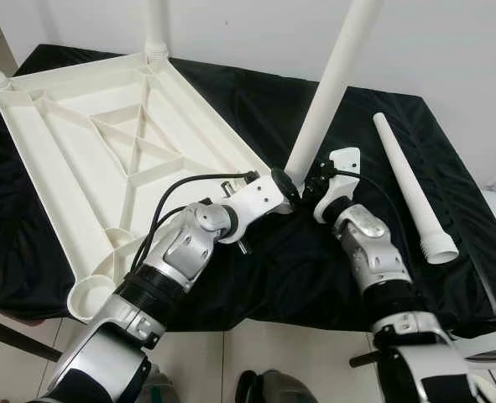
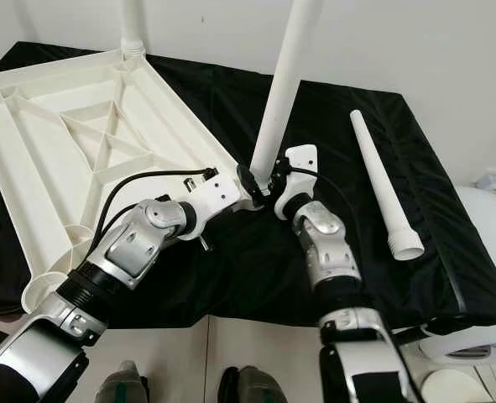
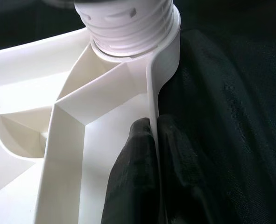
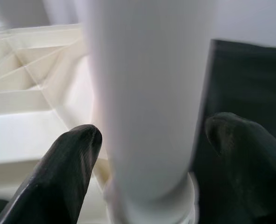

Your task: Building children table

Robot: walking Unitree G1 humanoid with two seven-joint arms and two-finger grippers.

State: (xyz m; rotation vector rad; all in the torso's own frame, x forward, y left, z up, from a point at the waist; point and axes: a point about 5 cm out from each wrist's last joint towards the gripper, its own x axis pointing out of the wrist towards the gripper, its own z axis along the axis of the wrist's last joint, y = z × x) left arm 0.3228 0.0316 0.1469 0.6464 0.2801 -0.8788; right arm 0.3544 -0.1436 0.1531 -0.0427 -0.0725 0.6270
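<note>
Black cloth-covered work surface [image 1: 415,143] carried all parts. Upturned white plastic tabletop [image 1: 105,159] lay ribbed underside up on the robot's left half of it, legs already standing at its two far corners, the near-left socket [image 1: 88,295] empty. Leg being fitted [image 1: 331,84] stood at the tabletop's near-right corner, long axis close to upright and leaning slightly toward the robot's right, threaded foot in the corner socket [image 3: 128,25]. Spare leg [image 1: 409,186] lay flat on the cloth, well apart on the right, long axis running away from the robot. Left gripper [image 3: 149,140] was pinched shut on the tabletop's rim wall just beside that socket, steadying it. Right gripper [image 4: 147,144] was nearer the leg, fingers [image 4: 65,168] straddling its base, contact not certain; any turning would go about the leg's own axis.
</note>
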